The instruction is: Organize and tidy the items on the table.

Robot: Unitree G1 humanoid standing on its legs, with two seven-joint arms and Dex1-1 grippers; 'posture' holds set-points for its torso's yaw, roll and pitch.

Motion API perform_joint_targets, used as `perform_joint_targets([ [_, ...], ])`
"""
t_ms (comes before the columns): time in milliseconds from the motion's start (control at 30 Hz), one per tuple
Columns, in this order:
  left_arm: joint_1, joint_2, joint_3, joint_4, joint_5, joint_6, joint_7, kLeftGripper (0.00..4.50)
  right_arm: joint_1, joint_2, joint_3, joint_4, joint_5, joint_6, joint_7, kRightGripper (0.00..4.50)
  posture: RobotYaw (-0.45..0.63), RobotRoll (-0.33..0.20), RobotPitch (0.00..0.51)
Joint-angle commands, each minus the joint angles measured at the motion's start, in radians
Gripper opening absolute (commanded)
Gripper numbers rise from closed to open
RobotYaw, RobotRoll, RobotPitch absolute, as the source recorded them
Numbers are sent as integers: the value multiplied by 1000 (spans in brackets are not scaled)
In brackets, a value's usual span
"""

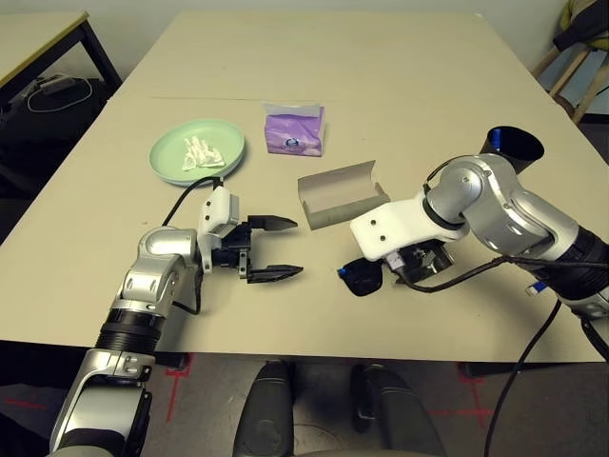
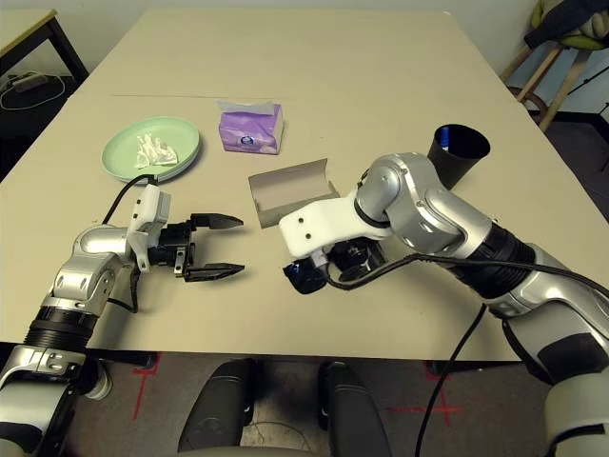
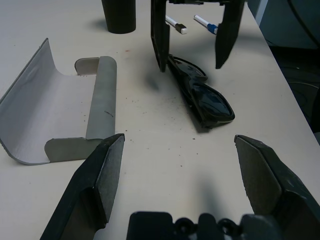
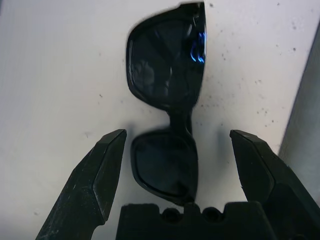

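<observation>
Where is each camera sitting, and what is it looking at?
Head eyes: look down at the table over both silver forearms, seeing the green plate and open glasses case.
Left wrist: looks along the open left gripper toward the sunglasses.
Right wrist: looks down between the open right gripper fingers at the sunglasses.
Shared: both wrists see the sunglasses.

An indoor office or lab room set up for robot testing. A large plain beige worktop point(image 1: 400, 67) fills the centre. At the upper left stands a second beige table with black legs point(image 1: 38, 38), a cable point(image 1: 57, 93) coiled below it. Red tape crosses point(image 1: 176, 371) mark the dark floor at the bottom. A wooden stool point(image 1: 571, 67) sits at the upper right.
</observation>
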Motion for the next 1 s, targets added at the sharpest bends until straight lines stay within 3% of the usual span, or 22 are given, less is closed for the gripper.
perform_joint_targets([
  [33,17,4,-18,-29,3,-11,-1,4445,-10,12,-4,20,-15,-40,4,4500,252,0,156],
  [1000,34,-2,-19,-69,-8,-13,4,4445,7,78,-3,83,-69,-50,8,4500,262,0,158],
])
